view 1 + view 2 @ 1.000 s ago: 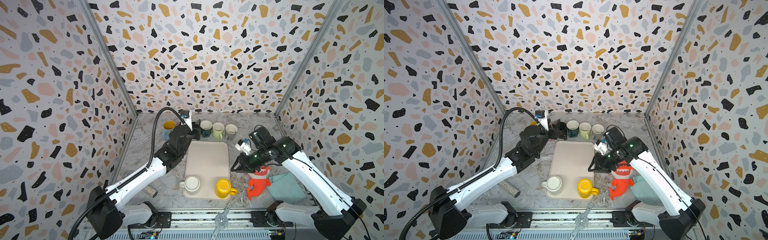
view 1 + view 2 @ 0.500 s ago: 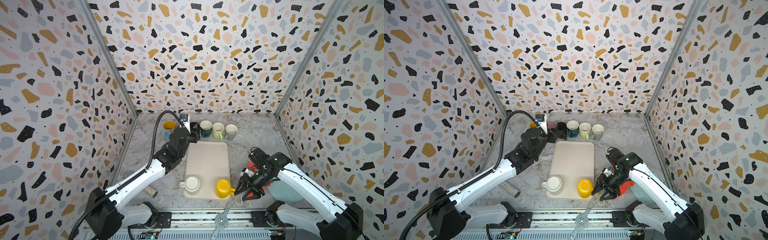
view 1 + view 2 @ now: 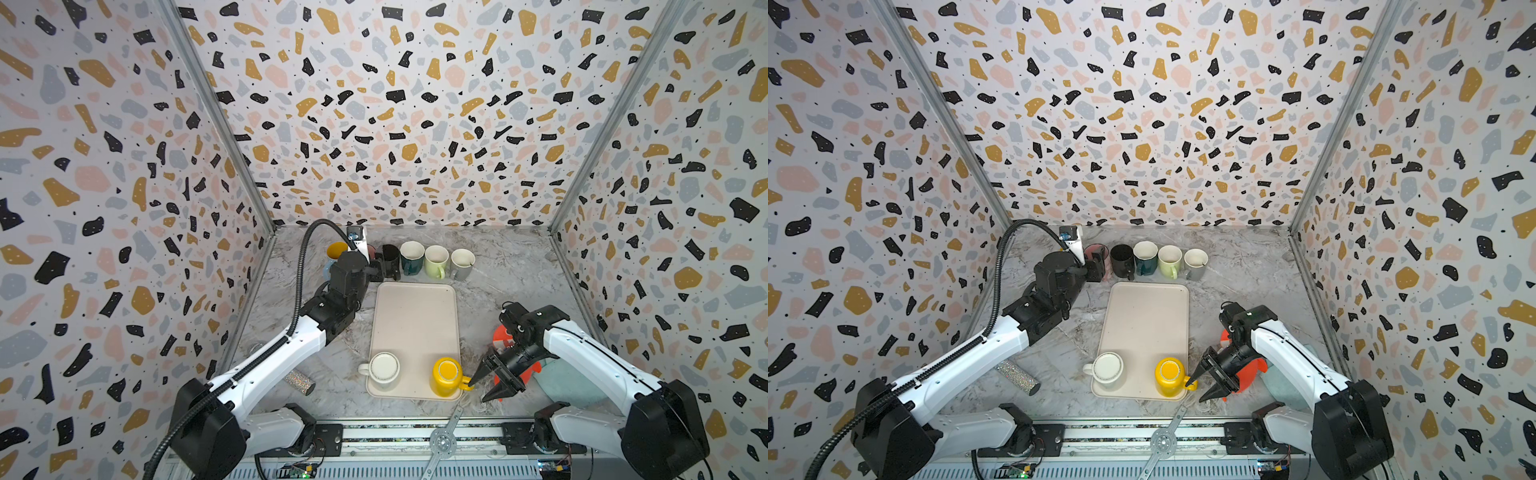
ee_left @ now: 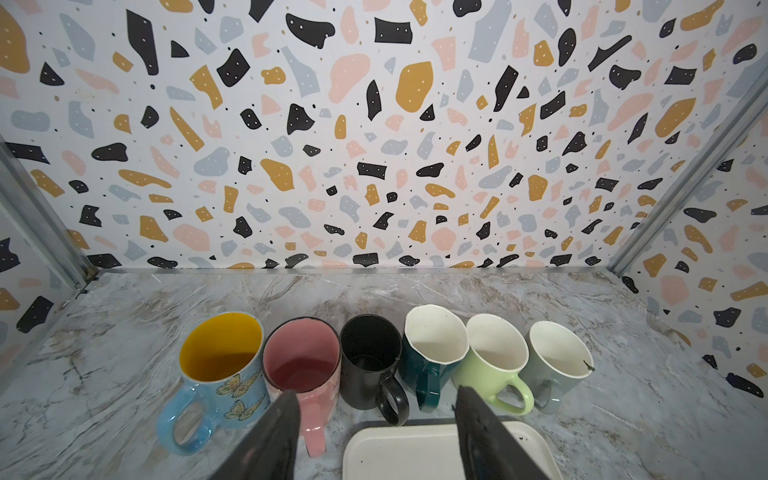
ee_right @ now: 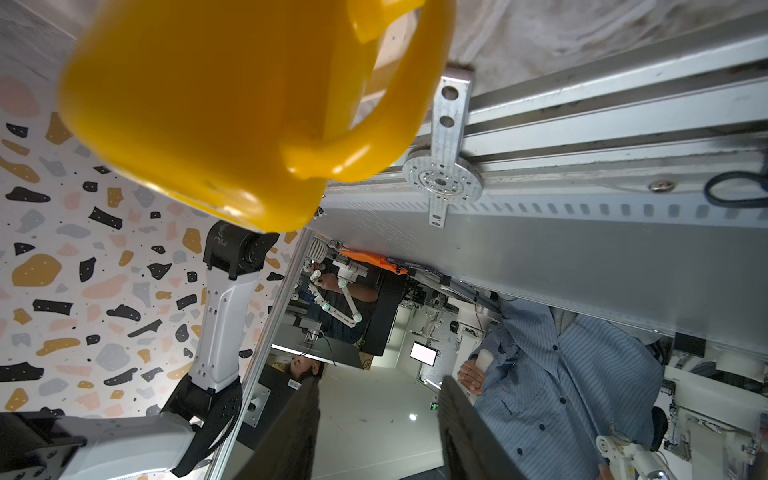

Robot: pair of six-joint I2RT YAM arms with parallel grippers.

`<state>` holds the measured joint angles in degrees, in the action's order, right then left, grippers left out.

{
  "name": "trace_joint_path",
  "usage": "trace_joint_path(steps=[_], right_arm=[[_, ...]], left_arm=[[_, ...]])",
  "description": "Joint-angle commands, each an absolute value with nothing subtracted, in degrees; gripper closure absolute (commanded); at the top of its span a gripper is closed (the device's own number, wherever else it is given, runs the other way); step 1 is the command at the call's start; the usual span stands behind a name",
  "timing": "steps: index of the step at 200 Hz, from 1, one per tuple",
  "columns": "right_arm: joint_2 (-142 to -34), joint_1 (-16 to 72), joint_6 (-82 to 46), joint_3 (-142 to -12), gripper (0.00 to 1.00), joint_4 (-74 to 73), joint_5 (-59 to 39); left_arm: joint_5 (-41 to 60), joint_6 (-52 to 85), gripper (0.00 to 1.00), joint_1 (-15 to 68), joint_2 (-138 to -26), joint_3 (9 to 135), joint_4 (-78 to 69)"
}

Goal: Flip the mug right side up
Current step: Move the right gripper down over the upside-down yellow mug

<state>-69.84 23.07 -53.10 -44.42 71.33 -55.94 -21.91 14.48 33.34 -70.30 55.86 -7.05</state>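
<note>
Two mugs stand at the near end of the beige tray (image 3: 415, 316). The yellow mug (image 3: 446, 376) (image 3: 1169, 376) (image 5: 216, 108) looks bottom-up, its handle pointing right. The white mug (image 3: 384, 369) (image 3: 1108, 369) is bottom-up too, handle to the left. My right gripper (image 3: 478, 390) (image 3: 1194, 392) (image 5: 378, 384) is open and low beside the yellow mug's handle, with nothing between its fingers. One fingertip is close to the handle; I cannot tell if it touches. My left gripper (image 3: 379, 269) (image 4: 376, 392) is open and empty at the tray's far end.
Several upright mugs line the back, among them a black mug (image 4: 370, 365), a pink mug (image 4: 301, 361) and a green mug (image 4: 494, 365). A red toy (image 3: 498, 336) and a teal cloth (image 3: 557, 380) lie under the right arm. A glittery cylinder (image 3: 300, 382) lies front left.
The right gripper has dropped from mid-right to the table's front, ending beside the yellow mug's handle with its jaws wider. The left gripper has barely moved.
</note>
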Motion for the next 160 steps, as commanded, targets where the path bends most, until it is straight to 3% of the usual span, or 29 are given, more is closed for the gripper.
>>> trace_joint_path(steps=[1,80,160], right_arm=[[-70.93,22.12,-55.4,-43.88,0.52,70.84,-55.44],[-66.71,20.65,-68.37,-36.04,0.52,62.22,-56.97],[-71.09,18.81,-68.98,-38.73,0.51,61.06,-53.29]], left_arm=[[-20.64,15.38,0.39,32.71,-69.79,55.54,-8.49],[-20.41,15.25,0.38,31.64,-70.83,54.73,-9.55],[-20.19,15.02,0.37,31.23,-71.21,54.69,-9.78]])
